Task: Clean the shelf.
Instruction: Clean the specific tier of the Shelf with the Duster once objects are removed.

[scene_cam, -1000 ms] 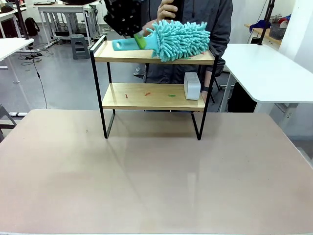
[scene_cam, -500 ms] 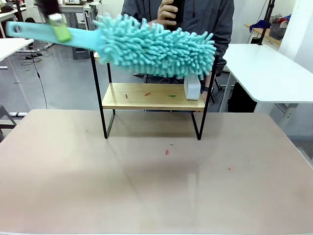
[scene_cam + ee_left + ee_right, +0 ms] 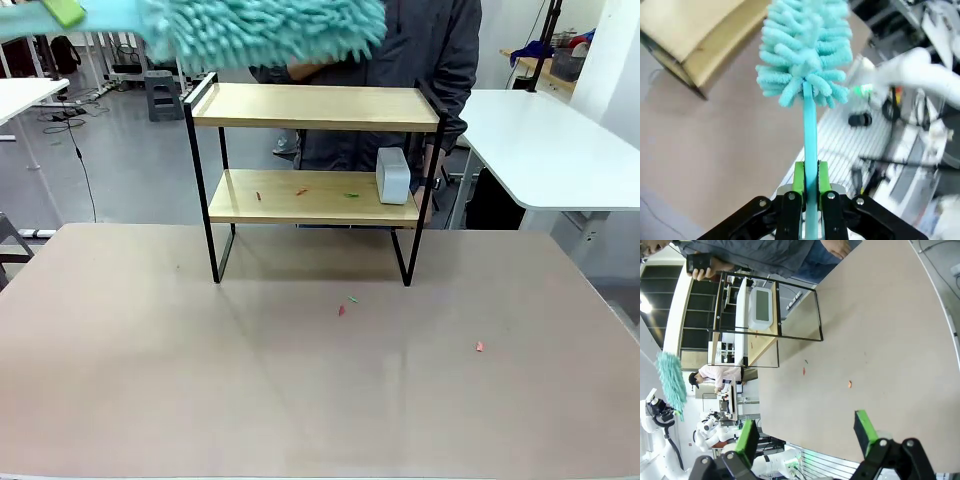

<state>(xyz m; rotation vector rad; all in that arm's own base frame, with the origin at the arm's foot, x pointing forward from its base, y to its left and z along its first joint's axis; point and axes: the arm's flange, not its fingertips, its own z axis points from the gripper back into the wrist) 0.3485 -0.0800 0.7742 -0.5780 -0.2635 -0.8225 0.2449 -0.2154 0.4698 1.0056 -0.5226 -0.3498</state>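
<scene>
The shelf (image 3: pixel 315 106) stands at the table's far side, both wooden boards on its black frame. Its top board is bare. Three small coloured scraps (image 3: pixel 301 191) and a white box (image 3: pixel 393 175) lie on the lower board. My left gripper (image 3: pixel 810 187) is shut on the handle of a teal fluffy duster (image 3: pixel 805 50). The duster (image 3: pixel 265 25) hangs high above the shelf's left end, apart from it. My right gripper (image 3: pixel 806 436) is open and holds nothing, low over the table's near side, with the shelf (image 3: pixel 765 320) seen sideways beyond it.
Three scraps (image 3: pixel 341 310) lie on the brown table (image 3: pixel 150 380) in front of the shelf, one (image 3: pixel 480 347) farther right. A person (image 3: pixel 440 60) stands just behind the shelf. White tables (image 3: pixel 550 140) stand to the right and far left.
The duster swept off the top board, swung toward me, then rose up and left above the shelf. Scraps fell onto the table; another has landed at the right.
</scene>
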